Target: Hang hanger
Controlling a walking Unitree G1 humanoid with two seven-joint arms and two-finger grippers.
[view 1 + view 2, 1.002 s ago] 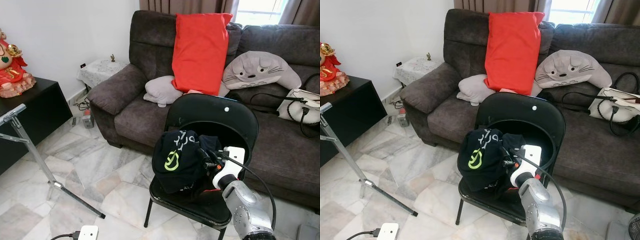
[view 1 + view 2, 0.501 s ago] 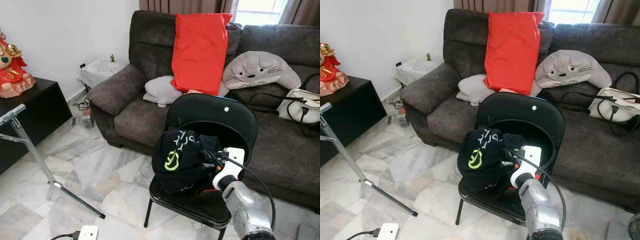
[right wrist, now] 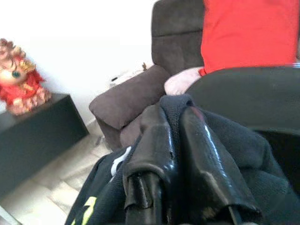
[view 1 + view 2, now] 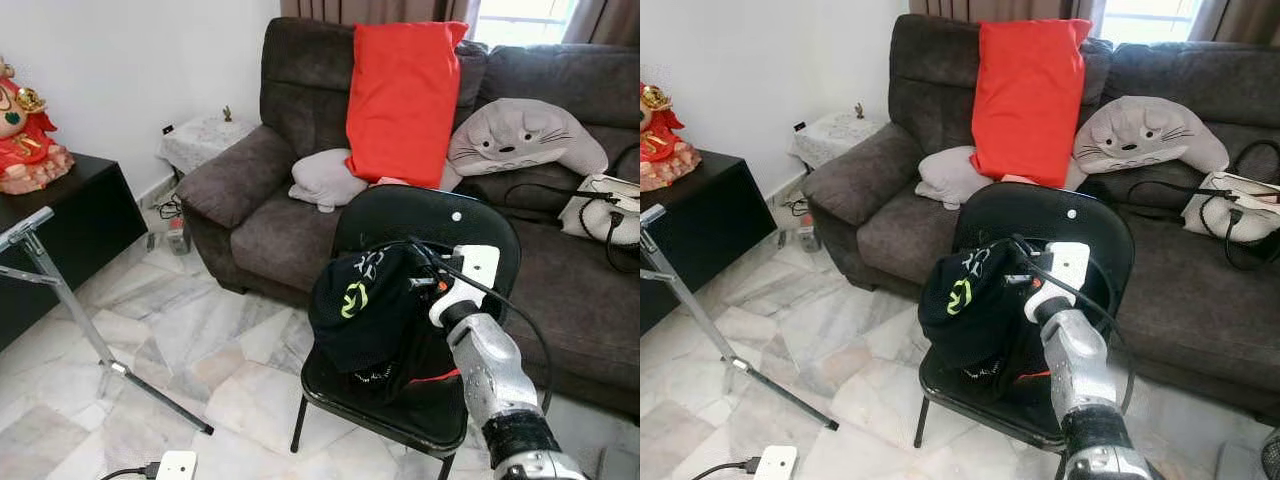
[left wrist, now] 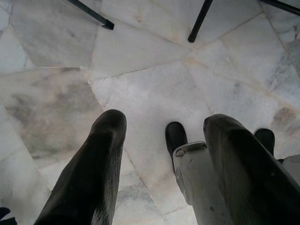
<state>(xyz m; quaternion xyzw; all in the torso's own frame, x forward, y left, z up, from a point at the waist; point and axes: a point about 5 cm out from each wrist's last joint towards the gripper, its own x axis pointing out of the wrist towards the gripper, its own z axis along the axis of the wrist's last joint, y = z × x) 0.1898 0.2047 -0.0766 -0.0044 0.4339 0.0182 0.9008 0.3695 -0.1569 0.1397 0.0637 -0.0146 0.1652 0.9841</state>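
The right tool [image 4: 1015, 272] is pinched shut on the black garment [image 4: 365, 315], holding it just above the black chair's [image 4: 440, 225] seat; I see no hanger itself. The cloth is bunched, so it could slip free or snag the chair back. Its lime-green logo and white lettering are unreadable.

Nothing I can read with certainty. The black garment [image 4: 365, 320] bunched over my right gripper [image 4: 425, 285], at the centre of the head views, carries a neon-green round logo [image 4: 353, 298] and some pale lettering above it, but the letters are too small and creased to make out.
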